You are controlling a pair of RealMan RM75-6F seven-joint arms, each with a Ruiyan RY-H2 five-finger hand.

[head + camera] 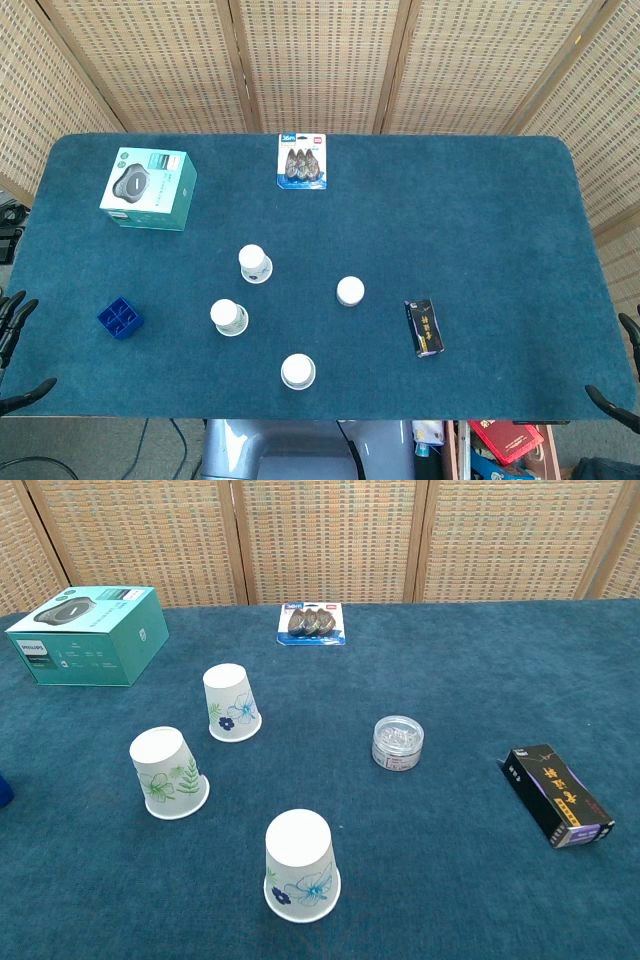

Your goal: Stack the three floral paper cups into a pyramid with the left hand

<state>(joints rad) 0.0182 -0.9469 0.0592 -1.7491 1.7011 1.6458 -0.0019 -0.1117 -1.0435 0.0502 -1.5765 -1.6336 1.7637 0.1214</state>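
The three floral paper cups stand upside down and apart on the table (480,660): the fern cup (168,773), the far blue-flower cup (231,703), the near blue-flower cup (301,866). We judge stacking not begun; our left hand (14,330) waits off the edge, holding nothing, fingers apart. Next, we bring two cups together.
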